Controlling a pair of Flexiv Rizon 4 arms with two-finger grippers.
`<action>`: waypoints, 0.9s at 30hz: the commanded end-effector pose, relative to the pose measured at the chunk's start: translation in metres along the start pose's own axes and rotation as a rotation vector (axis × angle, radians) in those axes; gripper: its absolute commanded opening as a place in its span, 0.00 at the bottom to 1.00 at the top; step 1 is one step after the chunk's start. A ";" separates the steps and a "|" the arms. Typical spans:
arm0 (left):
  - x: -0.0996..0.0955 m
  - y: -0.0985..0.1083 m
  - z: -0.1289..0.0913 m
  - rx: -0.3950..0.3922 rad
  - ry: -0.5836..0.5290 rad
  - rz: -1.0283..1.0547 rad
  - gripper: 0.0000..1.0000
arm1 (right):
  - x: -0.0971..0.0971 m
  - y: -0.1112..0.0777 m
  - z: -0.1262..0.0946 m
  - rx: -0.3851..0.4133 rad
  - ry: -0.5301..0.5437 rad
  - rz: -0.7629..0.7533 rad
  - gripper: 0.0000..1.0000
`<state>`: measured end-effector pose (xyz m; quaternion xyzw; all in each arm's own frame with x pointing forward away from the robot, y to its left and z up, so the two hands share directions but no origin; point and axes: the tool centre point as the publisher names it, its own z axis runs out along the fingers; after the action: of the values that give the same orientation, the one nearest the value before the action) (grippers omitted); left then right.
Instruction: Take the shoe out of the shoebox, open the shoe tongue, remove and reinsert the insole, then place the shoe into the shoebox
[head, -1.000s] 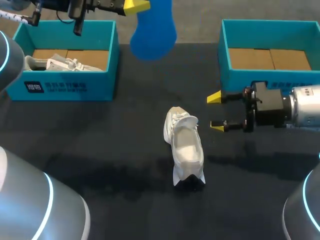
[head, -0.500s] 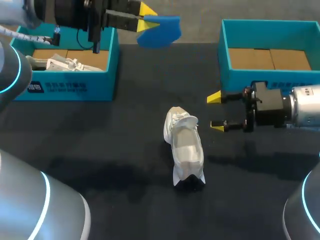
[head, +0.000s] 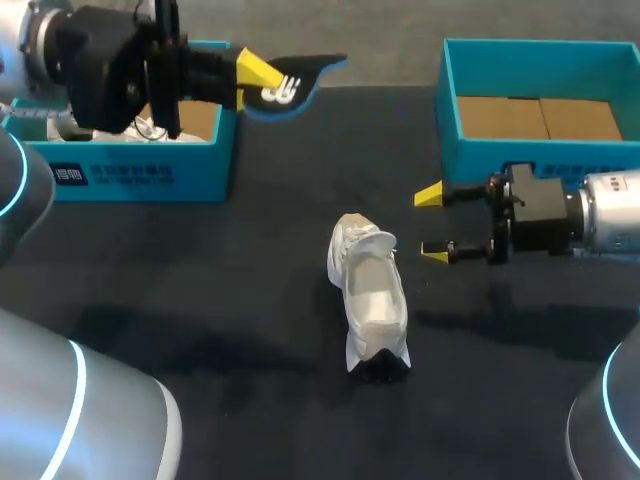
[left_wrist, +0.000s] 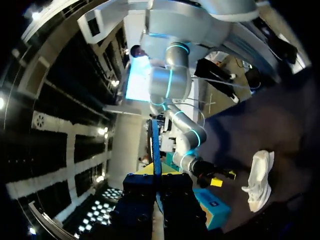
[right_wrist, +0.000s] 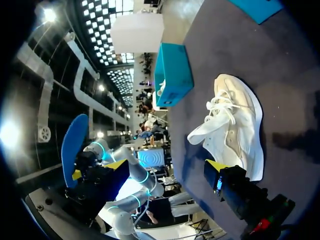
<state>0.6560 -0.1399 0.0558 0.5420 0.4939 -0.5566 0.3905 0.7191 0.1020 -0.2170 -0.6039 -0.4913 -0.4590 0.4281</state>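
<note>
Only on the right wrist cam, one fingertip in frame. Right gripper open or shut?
Observer: Open. The head view shows both yellow tips of the right gripper spread apart, with nothing between them, beside the shoe.
Operator: And the other arm: real grip, or just resting on its load?
Observer: Real grip. The left wrist view shows the insole standing edge-on between the fingers of the left gripper, pinched from both sides.
</note>
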 end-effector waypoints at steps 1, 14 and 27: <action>-0.001 0.004 -0.001 0.046 0.066 0.223 0.00 | 0.000 0.000 0.002 -0.001 -0.004 0.001 1.00; -0.001 0.004 -0.001 0.046 0.066 0.223 0.00 | 0.000 0.000 0.002 -0.001 -0.004 0.001 1.00; 0.067 0.008 0.008 -0.041 0.119 0.444 0.00 | 0.000 0.000 0.002 -0.001 -0.004 0.001 1.00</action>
<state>0.6688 -0.1461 0.0136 0.6626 0.3976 -0.4400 0.4575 0.7191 0.1023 -0.2167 -0.6045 -0.4917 -0.4582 0.4276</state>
